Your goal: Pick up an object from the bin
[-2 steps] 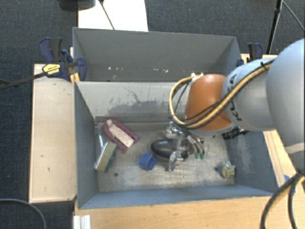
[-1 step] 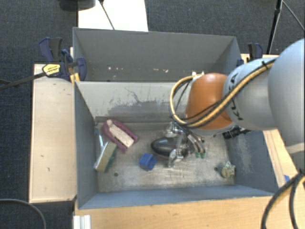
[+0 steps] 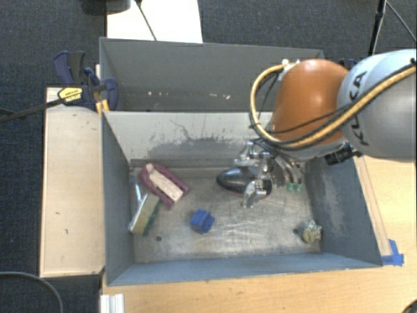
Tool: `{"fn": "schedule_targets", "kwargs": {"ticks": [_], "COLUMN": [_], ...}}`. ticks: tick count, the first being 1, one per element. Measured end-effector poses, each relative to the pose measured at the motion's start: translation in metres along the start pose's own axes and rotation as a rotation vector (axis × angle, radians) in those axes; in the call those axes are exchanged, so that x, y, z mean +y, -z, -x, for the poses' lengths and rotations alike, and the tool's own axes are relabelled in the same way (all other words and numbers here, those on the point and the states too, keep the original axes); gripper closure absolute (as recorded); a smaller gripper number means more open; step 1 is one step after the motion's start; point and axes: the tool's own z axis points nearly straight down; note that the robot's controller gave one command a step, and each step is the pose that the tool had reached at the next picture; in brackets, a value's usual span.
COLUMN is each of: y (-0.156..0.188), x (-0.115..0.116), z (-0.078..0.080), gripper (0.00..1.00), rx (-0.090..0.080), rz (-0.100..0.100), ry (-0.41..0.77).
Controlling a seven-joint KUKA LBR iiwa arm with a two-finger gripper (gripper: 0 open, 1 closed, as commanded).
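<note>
Bin (image 3: pixel 195 132) notes, left to right. Lower left of frame, hard by the left wall: purple block with a pale top (image 3: pixel 163 184) lies slantwise across the upper end of a green-and-tan slab (image 3: pixel 144 214). The two touch, probably lodged where the wall stops them.

Toward the middle of the floor: small blue lump (image 3: pixel 202 221), alone, with bare metal all round and so easy to approach from above.

Centre of frame, nearer the back wall: dark glossy oval thing (image 3: pixel 231 178). The gripper (image 3: pixel 253 197) is low just to its right, touching or nearly so. The oval is the nearest thing to it, so by my guess the likeliest pick. How far open the gripper stands cannot be told, and nothing is seen held in it.

Lower right: small yellowish-green scrap (image 3: pixel 311 232), near the right wall and well apart from the gripper.
</note>
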Motion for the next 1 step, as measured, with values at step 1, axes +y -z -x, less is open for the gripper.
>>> {"fn": "schedule_targets", "kwargs": {"ticks": [1], "y": [0.1188], "x": [0.0123], "z": [0.0106], "gripper": [1.00], "rx": [0.000], "rz": [0.000], "ry": [0.426]}}
